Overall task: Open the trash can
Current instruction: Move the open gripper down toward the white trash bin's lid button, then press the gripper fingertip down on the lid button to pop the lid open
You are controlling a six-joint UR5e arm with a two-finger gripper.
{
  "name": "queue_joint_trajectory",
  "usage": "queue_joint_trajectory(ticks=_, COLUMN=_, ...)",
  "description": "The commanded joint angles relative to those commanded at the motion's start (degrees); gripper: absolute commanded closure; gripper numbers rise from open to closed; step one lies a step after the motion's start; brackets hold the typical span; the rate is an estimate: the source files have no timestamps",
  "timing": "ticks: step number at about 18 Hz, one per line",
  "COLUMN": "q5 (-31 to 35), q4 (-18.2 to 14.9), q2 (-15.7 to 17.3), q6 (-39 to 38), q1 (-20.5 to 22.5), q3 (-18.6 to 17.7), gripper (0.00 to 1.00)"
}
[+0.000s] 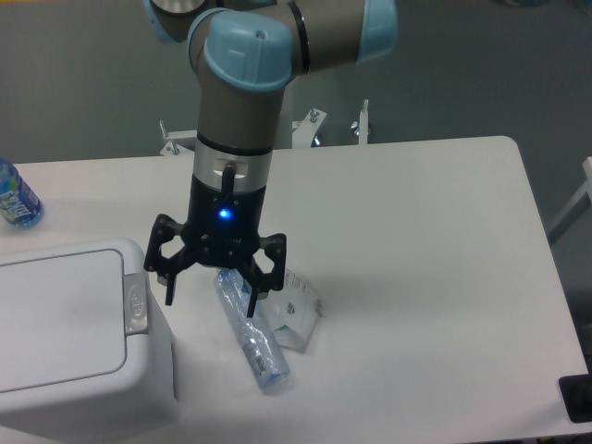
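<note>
The trash can point(69, 338) is a big white boxy bin at the lower left, its flat lid panel down and the grey push-button strip point(136, 302) on its right rim. My gripper point(210, 309) hangs open just right of that strip, fingers pointing down and spread wide, nothing between them. Its left fingertip point(168, 298) is a short way from the button strip, not touching it. The right finger stands over a lying plastic bottle.
A crushed clear plastic bottle point(253, 333) lies on the white table point(416, 277) under the gripper, beside a crumpled clear wrapper point(296, 310). A blue-labelled bottle point(14, 199) stands at the far left edge. A black object point(578, 398) sits at the lower right corner.
</note>
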Motion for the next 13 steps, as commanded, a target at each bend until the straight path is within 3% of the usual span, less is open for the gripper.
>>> queue_joint_trajectory(ticks=13, q5=0.1, q4=0.1, q2=-0.8, q6=-0.3, q1=-1.8, q3=-0.3, gripper=0.00)
